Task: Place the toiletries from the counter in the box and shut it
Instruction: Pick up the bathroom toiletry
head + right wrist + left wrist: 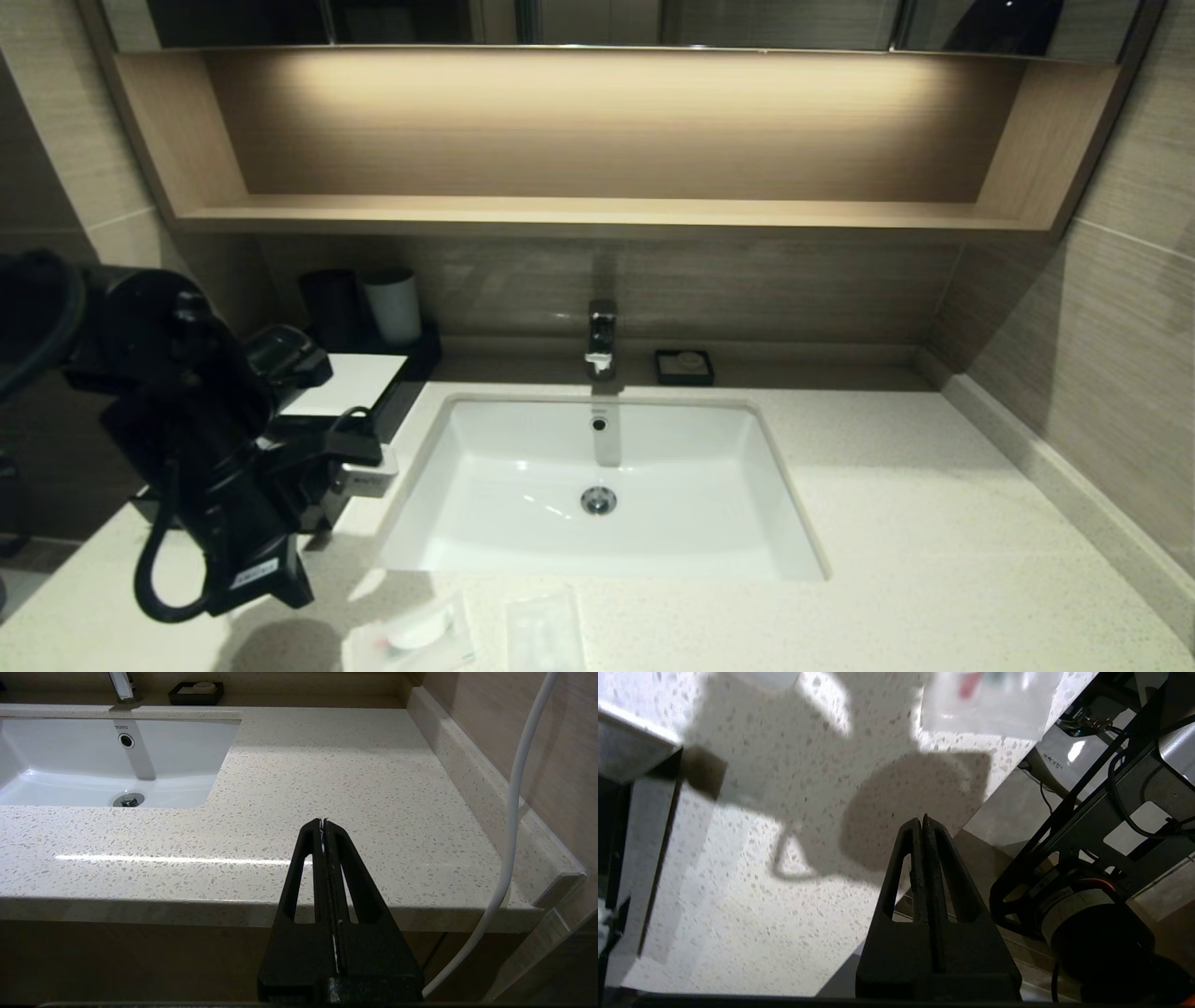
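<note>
Counter (pixel 738 896): packet (pixel 985 704) beyond left tool (pixel 922 820)

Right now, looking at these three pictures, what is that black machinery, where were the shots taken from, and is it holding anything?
It is a two-armed robot at a bathroom counter. The wide picture comes from its head; the other two from cameras on its wrists, behind the fingers. The bulky black shape is its left arm, raised over the counter's left end; the left gripper is shut on nothing. The right gripper idles, shut and empty, off the counter's front edge. Two clear packets lie before the sink. The black box sits behind the arm, a small black dish beside the tap.
</note>
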`<state>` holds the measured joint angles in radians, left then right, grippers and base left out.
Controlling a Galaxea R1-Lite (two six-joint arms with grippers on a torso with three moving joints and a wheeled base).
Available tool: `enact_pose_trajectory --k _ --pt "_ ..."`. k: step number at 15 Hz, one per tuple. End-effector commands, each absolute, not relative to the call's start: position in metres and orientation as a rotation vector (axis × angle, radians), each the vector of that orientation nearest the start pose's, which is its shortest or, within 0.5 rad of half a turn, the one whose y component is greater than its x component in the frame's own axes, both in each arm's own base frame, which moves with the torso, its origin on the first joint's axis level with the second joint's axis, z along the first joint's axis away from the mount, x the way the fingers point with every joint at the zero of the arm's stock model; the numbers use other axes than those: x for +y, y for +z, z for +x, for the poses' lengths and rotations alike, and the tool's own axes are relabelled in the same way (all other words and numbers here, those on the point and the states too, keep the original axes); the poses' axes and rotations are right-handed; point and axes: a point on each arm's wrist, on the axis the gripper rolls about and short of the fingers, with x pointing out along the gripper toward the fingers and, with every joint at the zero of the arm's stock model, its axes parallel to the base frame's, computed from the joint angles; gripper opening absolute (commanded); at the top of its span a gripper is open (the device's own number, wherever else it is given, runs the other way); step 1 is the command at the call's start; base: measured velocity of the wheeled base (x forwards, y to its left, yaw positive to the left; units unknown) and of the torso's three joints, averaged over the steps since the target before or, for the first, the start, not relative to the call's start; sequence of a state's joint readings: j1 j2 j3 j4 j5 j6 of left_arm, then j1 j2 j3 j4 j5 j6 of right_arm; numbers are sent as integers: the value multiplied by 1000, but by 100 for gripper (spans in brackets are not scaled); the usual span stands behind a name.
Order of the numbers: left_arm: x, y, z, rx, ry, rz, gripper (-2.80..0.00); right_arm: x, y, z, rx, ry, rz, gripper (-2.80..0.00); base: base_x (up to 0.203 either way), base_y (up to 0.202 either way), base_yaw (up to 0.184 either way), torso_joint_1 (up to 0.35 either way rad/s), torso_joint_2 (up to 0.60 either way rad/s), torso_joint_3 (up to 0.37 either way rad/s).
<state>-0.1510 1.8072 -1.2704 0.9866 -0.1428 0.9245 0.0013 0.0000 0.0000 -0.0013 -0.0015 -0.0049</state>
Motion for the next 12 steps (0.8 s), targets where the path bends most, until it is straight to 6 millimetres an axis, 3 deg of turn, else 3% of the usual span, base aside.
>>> enact_pose_trajectory --k 1,4,8,12 --pt "-25 174 255 1301 -865 691 -280 0 75 -23 -2 0 -6 -280 0 0 0 0 0 0" --pt "-19 176 254 1278 -869 621 -280 0 75 -23 -2 0 -5 -280 0 0 0 0 0 0" --pt "-32 171 266 1213 -902 635 -280 0 75 -23 0 0 -5 -280 0 0 0 0 0 0" --pt "-62 158 272 1157 -985 719 -280 0 75 -23 -1 0 -5 -280 0 0 0 0 0 0"
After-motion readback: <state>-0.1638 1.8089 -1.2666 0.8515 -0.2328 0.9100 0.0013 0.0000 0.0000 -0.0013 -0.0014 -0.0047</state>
